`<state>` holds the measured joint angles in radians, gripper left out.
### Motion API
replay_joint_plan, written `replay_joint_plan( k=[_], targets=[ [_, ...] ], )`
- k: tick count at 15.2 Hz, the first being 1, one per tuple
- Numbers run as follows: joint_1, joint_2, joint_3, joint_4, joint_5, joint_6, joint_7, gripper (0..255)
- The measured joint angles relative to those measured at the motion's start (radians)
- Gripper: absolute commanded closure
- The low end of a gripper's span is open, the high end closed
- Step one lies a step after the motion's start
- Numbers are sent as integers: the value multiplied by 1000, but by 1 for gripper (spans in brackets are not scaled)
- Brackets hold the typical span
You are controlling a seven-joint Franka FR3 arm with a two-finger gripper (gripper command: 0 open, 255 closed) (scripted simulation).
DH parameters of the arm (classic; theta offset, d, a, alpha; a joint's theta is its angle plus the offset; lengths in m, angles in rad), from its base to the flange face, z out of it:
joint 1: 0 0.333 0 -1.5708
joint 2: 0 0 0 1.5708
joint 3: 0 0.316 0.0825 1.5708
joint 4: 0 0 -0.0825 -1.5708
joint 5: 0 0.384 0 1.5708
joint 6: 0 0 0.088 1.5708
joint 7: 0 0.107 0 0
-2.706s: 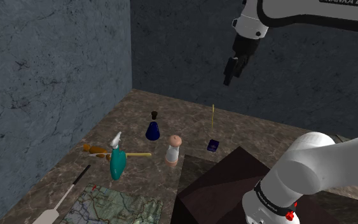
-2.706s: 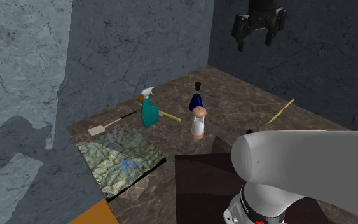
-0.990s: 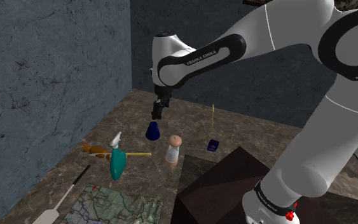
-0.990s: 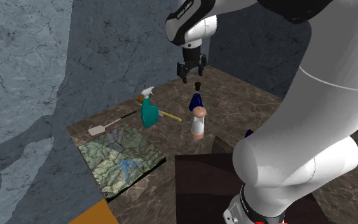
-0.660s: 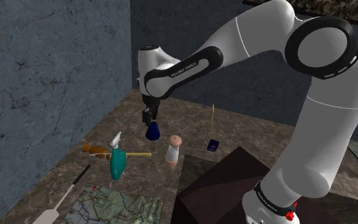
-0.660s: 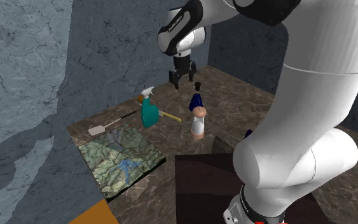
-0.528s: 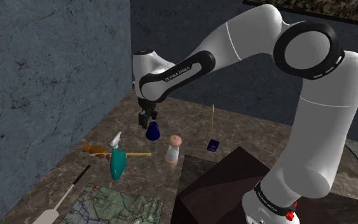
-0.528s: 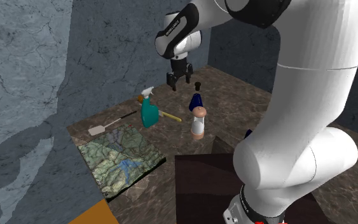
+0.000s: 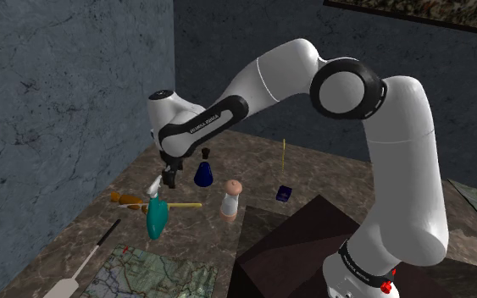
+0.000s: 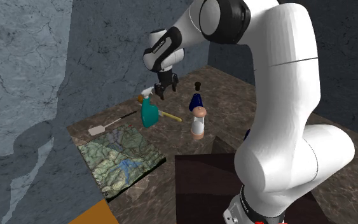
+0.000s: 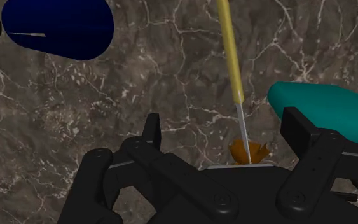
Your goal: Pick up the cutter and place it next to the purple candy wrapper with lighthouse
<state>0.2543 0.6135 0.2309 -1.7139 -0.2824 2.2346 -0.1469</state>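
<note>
Just under open pincer [image 11: 223,122]: cutter [image 11: 229,51]; teal bottle [image 11: 323,108] beside, blue flask [image 11: 60,25] near.

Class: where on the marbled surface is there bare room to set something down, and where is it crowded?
Bare: between blue bottle and yellow stick; right of the purple wrapper in the shoulder view. Crowded: around the teal spray bottle.

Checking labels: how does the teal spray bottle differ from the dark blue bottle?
Teal spray bottle has a white trigger head; dark blue bottle has a small dark stopper. The teal one looks bigger; the blue one is squat and wide-based. The tool hovers beside the teal one, apart from the blue. Both sit on the veined brown surface.
</note>
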Motion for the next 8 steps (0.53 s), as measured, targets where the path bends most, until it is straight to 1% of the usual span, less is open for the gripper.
replay_joint_plan(
  k=[2,6,8],
  targets=[
    [17,65,0,66,-13,-8,-14,0],
    [68,211,-1,215,-37,-25,-29,0],
    [97,297,-4,325,-48,-46,-42,0]
  ],
)
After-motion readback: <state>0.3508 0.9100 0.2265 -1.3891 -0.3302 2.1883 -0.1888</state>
